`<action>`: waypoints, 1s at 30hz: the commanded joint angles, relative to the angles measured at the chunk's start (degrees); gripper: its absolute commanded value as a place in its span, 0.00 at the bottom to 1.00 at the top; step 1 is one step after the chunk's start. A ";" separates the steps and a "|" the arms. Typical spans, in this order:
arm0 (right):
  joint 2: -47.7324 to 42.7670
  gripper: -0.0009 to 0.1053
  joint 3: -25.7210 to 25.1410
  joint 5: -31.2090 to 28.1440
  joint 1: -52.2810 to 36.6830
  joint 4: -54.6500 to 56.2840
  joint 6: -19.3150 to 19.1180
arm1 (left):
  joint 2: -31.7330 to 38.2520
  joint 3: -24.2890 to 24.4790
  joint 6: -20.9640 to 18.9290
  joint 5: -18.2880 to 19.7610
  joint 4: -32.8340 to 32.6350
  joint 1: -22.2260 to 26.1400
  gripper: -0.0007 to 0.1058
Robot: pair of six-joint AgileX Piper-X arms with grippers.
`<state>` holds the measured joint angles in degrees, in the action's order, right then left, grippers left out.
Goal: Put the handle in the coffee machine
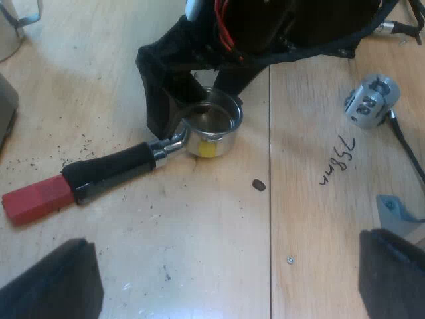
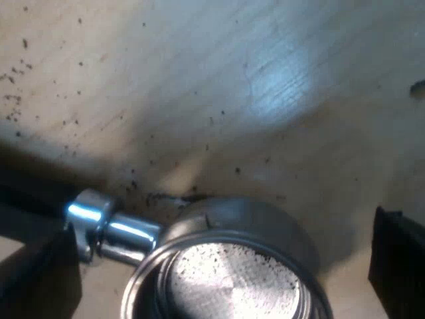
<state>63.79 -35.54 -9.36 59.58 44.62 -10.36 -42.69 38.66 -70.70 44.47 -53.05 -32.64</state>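
The metal holder lies flat on the wooden table, its round basket (image 1: 211,119) facing up with a yellow sticker on its side. Its dark handle (image 1: 113,169) ends in a red tip (image 1: 36,199). My right gripper (image 1: 192,100) hangs low over the basket, one finger down beside the neck where handle meets basket. In the right wrist view the basket (image 2: 226,272) and shiny neck (image 2: 109,232) sit between the fingers of my right gripper (image 2: 219,272), which stand wide apart and open. My left gripper (image 1: 222,279) is open, a short way back from the holder, holding nothing.
Coffee grounds (image 1: 40,156) are scattered on the wood near the handle, and a dark bean (image 1: 258,185) lies close to the basket. A grey metal cylinder (image 1: 372,100) rests beyond some handwriting on the table. A metal jug (image 1: 13,26) stands farther off.
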 commanded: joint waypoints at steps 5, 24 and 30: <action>2.62 0.85 0.10 2.22 -0.26 -0.65 -1.47 | 0.09 0.34 -0.93 0.51 0.63 -0.28 0.77; 4.50 0.60 0.10 2.81 -0.26 -2.51 1.38 | 0.09 0.34 -0.94 0.41 0.63 -0.28 0.77; 4.50 0.17 0.10 2.81 -0.26 -2.29 1.55 | 0.09 0.34 -0.94 0.41 0.63 -0.28 0.77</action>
<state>67.77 -35.66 -7.07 59.56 40.90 -8.82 -42.69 38.66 -71.11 44.47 -53.05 -32.64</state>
